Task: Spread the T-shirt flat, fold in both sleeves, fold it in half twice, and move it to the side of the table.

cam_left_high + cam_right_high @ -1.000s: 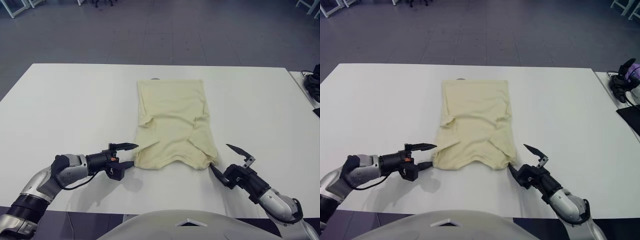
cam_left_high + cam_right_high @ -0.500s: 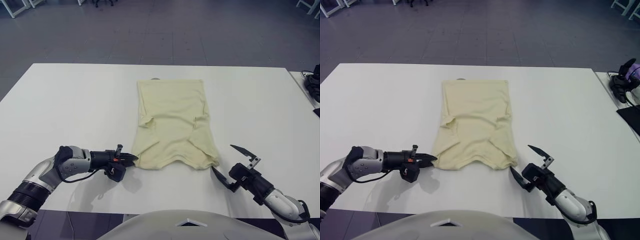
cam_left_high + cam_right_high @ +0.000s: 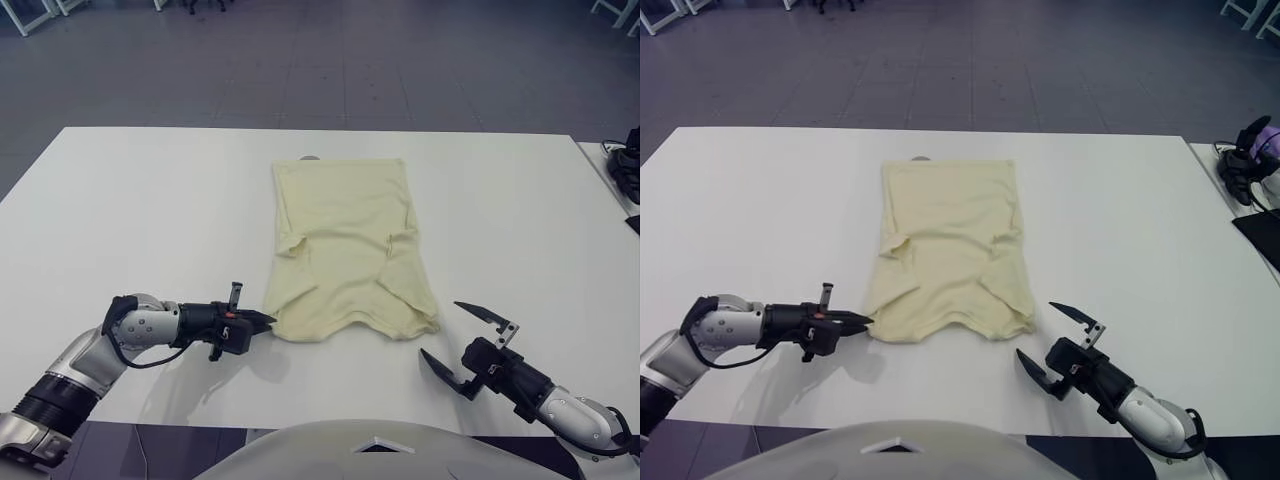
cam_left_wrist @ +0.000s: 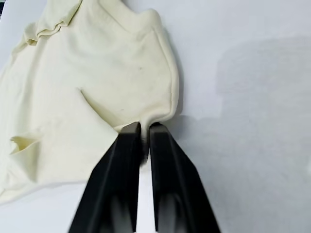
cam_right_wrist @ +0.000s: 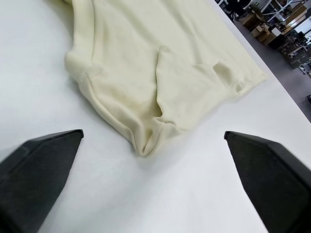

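Two near corners matter: my left claw (image 3: 268, 320) is pinched on one corner of the T-shirt (image 3: 345, 240), lying mid-counter (image 3: 150, 200); my right claw (image 3: 440, 328), fingers wide apart, should grip the other corner before I lift.

Light: even and diffuse, from overhead. Table (image 3: 130, 200) reads bright white, close to washed out on the near side. Floor (image 3: 300, 60) on the far side is much dimmer. T-shirt (image 3: 345, 245) throws a thin, soft-edged shadow along its near hem; its folds show as faint grey creases. Left wrist view: left gripper (image 4: 144, 127) blurs toward the lens, its tips in focus.
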You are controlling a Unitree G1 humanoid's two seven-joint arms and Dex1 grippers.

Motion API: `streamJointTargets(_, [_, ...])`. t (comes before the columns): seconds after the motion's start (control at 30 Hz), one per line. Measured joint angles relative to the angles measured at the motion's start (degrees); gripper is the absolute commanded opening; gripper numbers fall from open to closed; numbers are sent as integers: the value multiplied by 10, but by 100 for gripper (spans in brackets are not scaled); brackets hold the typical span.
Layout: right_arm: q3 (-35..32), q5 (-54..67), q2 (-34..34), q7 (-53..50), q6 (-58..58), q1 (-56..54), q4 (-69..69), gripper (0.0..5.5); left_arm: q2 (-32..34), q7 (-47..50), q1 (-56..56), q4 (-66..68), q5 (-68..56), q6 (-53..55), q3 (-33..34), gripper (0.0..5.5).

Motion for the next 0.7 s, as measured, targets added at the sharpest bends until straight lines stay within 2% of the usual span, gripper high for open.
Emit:
streamJointTargets(0.63, [3,1,1,-1,11,-1,-4,540,-23,90,13,23,91,-69,43,388])
streamJointTargets(0.7, [4,1,1,-1,13,-3,-4,540,-25,92,7,24,92,-60,43,358])
